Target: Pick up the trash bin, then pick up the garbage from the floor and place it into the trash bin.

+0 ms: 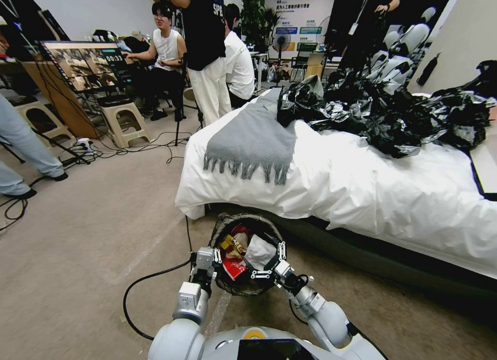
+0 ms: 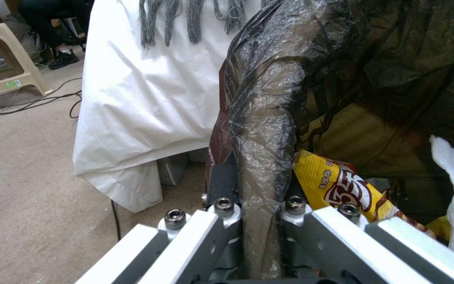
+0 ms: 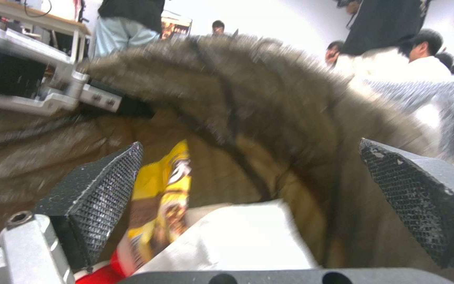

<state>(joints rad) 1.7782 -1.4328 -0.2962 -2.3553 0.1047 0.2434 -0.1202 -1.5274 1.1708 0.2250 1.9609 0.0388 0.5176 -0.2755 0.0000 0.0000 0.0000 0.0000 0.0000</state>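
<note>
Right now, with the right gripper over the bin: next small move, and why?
Probably lift the right gripper straight up out of the trash bin. Its jaws stand open and empty above the white paper and yellow snack packet already inside, while the left gripper clamps the bagged rim, so the bin looks held and the drop done.

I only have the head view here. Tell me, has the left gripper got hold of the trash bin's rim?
Observer: Yes. The left wrist view shows the left gripper clamped on the bag-covered rim of the trash bin.
Operator: And the right gripper?
Observer: The right gripper is open, its pads wide apart with nothing gripped.
Operator: What is it facing?
Observer: A yellow packet and white paper lying inside the bin.
</note>
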